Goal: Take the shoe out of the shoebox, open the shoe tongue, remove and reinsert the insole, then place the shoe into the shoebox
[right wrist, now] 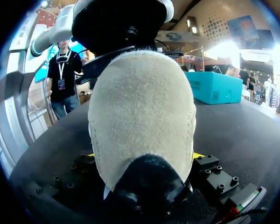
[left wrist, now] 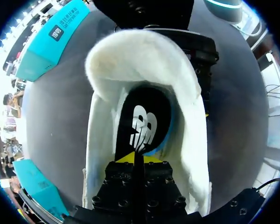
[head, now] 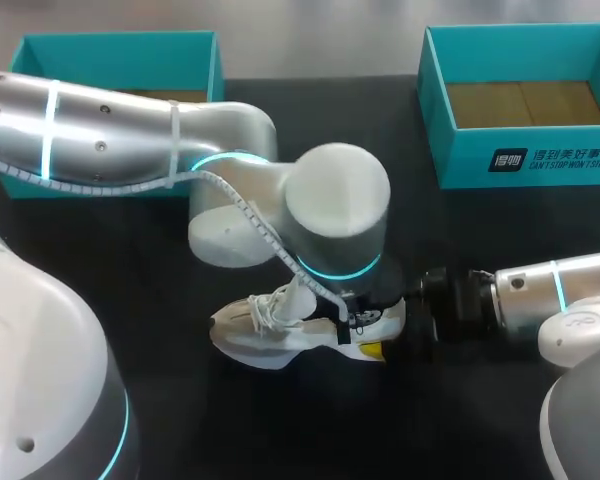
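Note:
A white sneaker lies on the black table, toe to the left, heel to the right. My right gripper clamps the heel from both sides; in the right wrist view the suede heel fills the space between its widely spread fingers. My left wrist hangs over the shoe's opening. In the left wrist view my left gripper reaches down inside the white lining, its yellow tips pressed together on the black insole with a white logo.
Two teal shoebox halves stand at the back of the table, one at the far left behind my left arm, one at the far right. Both also show in the left wrist view.

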Robot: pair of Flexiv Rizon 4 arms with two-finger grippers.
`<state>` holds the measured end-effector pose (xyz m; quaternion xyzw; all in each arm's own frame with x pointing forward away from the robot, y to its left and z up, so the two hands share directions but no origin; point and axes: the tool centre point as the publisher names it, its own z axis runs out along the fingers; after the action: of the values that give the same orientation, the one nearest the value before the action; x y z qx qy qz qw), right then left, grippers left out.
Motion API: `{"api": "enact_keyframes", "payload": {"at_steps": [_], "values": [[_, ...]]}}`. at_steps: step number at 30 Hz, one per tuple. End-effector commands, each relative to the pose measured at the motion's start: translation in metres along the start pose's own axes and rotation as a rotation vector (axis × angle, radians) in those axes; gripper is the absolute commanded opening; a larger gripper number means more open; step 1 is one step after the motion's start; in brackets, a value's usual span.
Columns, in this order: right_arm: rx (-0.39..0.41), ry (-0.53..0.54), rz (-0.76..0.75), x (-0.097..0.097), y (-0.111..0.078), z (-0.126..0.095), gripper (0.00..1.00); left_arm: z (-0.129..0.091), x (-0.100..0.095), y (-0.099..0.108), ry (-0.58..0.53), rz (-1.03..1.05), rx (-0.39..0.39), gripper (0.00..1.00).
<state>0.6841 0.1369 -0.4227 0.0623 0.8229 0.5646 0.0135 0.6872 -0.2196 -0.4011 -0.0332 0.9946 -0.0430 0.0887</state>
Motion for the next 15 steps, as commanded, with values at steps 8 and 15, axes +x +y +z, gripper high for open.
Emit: {"api": "enact_keyframes", "payload": {"at_steps": [8, 15], "values": [[0.006, 0.004, 0.001, 0.005, 0.002, 0.003, 0.00, -0.024, -0.010, 0.018, 0.219, 0.017, 0.174, 0.00], [0.006, 0.004, 0.001, 0.005, 0.002, 0.003, 0.00, -0.038, -0.005, 0.020, 0.292, 0.028, 0.251, 0.00]]}}
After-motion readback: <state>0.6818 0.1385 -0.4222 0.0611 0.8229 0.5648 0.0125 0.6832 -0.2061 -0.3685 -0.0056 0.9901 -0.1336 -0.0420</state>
